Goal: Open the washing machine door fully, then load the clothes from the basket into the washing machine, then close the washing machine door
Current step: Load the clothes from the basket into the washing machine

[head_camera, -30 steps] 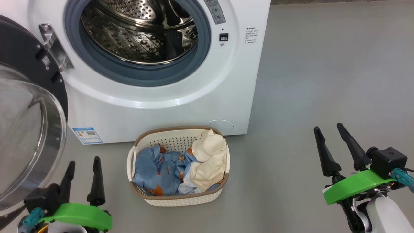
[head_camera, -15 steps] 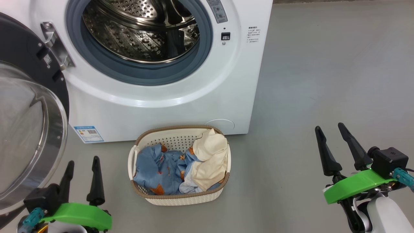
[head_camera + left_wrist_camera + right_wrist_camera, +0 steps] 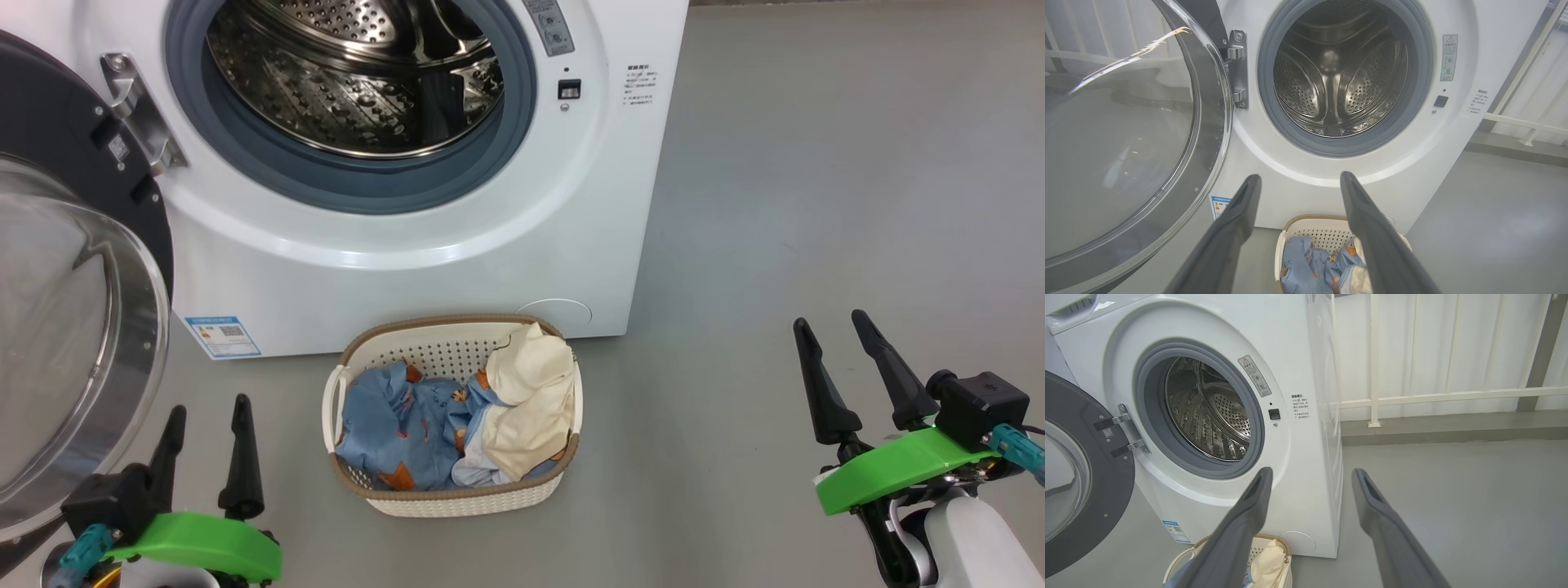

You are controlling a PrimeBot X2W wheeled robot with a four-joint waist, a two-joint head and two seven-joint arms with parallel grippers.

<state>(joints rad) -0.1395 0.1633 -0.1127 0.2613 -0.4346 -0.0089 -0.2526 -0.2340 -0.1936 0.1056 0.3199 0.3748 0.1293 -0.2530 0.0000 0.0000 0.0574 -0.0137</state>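
1. The washing machine (image 3: 408, 278) fills the upper left of the head view, and its drum (image 3: 359, 73) is bare. The opening sits well above the basket. A cloth carried too low could catch on the grey gasket (image 3: 269, 167) and slide back out.
2. The washing machine door (image 3: 73, 318) stands swung open at the left edge, just beside my left gripper (image 3: 210, 404). An outward sweep of that arm would, I judge, knock the glass bowl. It could also push the door across my loading path.
3. The basket (image 3: 457, 505) sits at lower centre on the floor, close in front of the machine. It looks light, so a finger hooking its wall could drag or tip it.
4. The clothes (image 3: 441, 416) all lie in the basket, the blue print to the left and the cream cloth overlapping it on the right. One pinch may lift both, or trail an end that drops to the floor.
5. Both my grippers are spread wide and empty. The right gripper (image 3: 829, 318) is at lower right, well apart from the basket. If both reach in together, they could clash over so small a target.
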